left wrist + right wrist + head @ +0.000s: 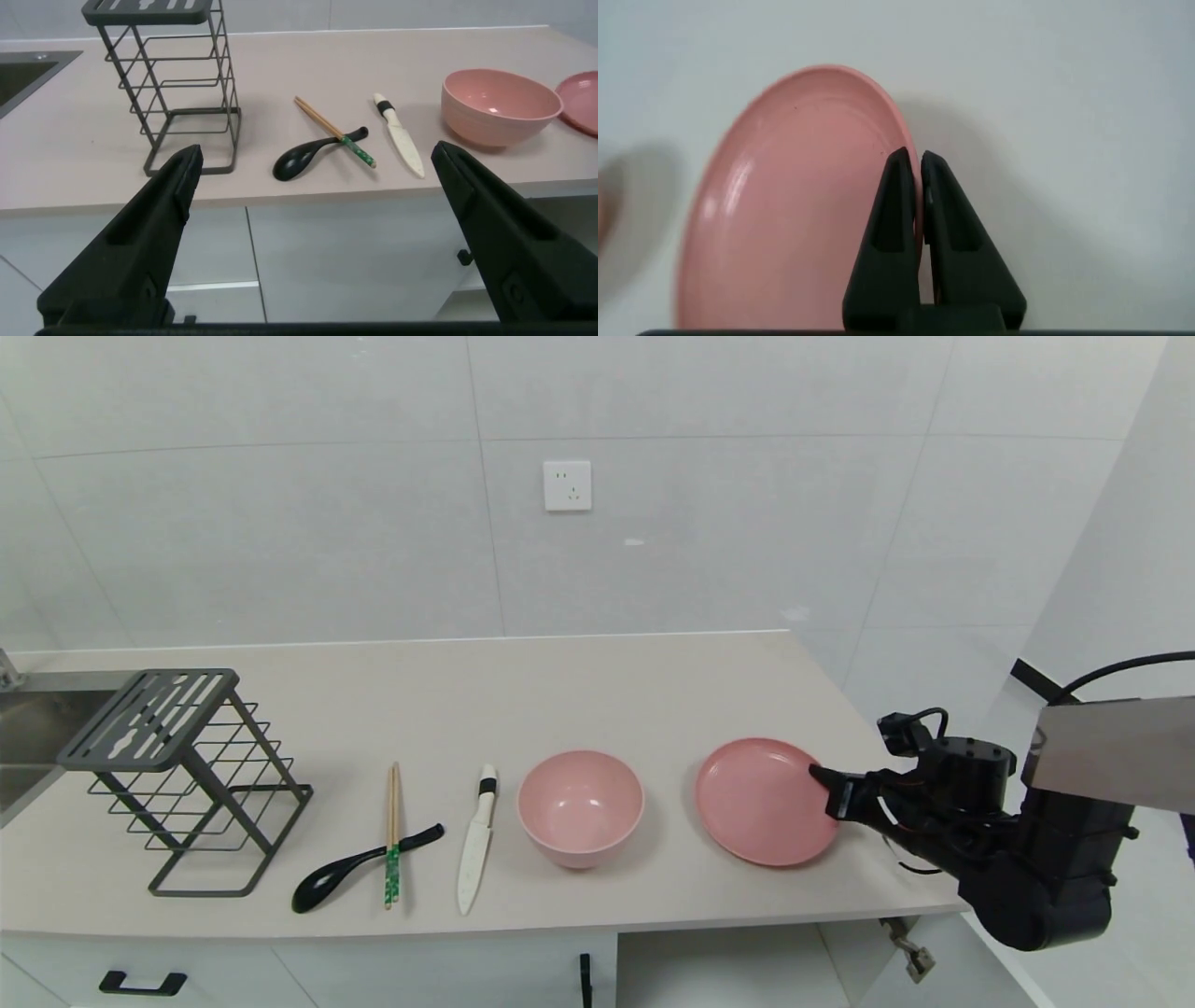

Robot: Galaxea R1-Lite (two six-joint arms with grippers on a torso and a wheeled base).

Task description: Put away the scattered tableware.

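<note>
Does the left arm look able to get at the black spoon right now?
Probably yes. The left gripper is open and faces the counter from the front, with nothing between it and the black spoon near the front edge. The chopsticks lie across its handle, so the scoop end looks freer.

plate (761, 801): pink, shallow, lay at the right end of the desk (560, 700); its right rim was pinched by the right hand (820, 777)
bowl (580, 807): pink, upright, just left of the plate
knife (476, 840): cream with a dark band, flat, left of the bowl
spoon (350, 870): black, flat, left of the knife
chopsticks (393, 831): wooden pair, green near one end, laid across the spoon's handle
rack (187, 765): dark wire, upright, at the desk's left end
</note>
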